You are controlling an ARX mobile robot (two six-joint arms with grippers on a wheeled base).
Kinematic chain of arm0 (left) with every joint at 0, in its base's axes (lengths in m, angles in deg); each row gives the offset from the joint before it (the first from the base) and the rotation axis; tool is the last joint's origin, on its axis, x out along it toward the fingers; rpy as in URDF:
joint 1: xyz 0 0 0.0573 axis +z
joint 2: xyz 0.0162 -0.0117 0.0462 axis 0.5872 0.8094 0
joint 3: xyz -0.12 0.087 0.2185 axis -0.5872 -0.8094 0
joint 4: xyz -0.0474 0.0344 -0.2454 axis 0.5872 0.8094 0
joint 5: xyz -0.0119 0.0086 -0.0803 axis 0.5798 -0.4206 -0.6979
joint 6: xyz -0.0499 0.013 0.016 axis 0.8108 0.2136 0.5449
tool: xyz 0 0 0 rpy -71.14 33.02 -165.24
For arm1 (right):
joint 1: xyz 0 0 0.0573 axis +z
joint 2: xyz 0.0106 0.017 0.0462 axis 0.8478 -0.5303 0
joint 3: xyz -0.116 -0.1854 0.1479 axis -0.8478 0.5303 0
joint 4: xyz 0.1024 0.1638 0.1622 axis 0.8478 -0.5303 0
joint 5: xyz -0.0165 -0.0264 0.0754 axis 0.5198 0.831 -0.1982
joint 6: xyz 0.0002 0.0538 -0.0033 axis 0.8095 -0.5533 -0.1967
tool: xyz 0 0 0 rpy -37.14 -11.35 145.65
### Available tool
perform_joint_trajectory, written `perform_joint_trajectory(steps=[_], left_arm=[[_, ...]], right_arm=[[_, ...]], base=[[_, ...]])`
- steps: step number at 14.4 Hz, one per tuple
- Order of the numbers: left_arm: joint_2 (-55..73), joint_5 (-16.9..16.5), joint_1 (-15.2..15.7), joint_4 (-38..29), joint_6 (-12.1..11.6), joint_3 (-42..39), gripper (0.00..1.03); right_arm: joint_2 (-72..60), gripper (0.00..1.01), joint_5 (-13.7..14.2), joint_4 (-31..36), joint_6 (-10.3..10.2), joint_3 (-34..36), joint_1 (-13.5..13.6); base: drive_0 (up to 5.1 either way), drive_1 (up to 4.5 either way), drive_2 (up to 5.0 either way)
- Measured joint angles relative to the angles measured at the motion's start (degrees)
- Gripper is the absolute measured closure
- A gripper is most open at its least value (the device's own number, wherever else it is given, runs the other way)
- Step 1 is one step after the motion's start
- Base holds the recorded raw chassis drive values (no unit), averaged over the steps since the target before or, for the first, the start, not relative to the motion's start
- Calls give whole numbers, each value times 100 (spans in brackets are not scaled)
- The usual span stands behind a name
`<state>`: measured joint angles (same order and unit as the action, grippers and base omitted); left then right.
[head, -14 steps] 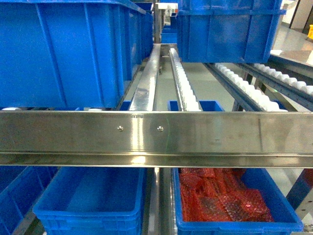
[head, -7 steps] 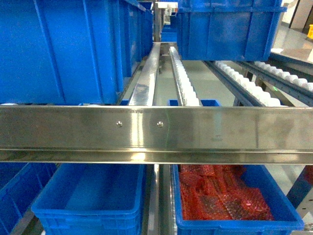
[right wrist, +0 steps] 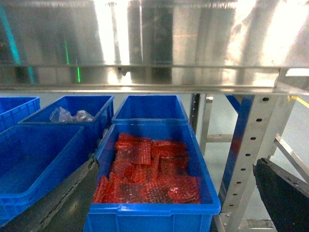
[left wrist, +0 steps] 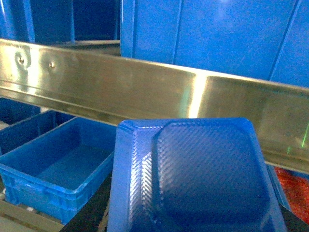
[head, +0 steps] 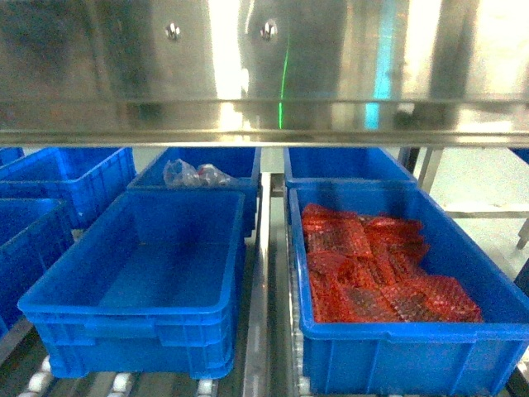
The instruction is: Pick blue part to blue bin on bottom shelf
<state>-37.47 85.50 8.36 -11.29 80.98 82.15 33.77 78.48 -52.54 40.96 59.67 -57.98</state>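
the blue part [left wrist: 193, 179], a textured tray-like piece, filled the lower half of the left wrist view, right at the left gripper, which was hidden beneath it, so whether its fingers were apart or clamped on the part could not be told. below and to the left of the part sat the blue bin [left wrist: 58, 166], with a smooth bare inside, on the bottom shelf [head: 256, 347]. a steel rail [left wrist: 145, 89] ran across above the part. in the head view the bin [head: 140, 281] lay left of a like crate [head: 413, 331] holding red bubble-wrap bags [head: 372, 265], with a clear bag [head: 194, 174] in a crate behind. the right gripper showed only as a dark edge [right wrist: 282, 195] at the lower right of its wrist view, right of the red-bag crate [right wrist: 149, 210]; it was open
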Motion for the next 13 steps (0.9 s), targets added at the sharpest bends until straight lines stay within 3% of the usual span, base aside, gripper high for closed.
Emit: perform_joint_trajectory(steps=[13], left_arm=[[0,-4,0,22,2,-2,60]], right_arm=[[0,3,-7,-26,7,0,0]], base=[[0,0,0]])
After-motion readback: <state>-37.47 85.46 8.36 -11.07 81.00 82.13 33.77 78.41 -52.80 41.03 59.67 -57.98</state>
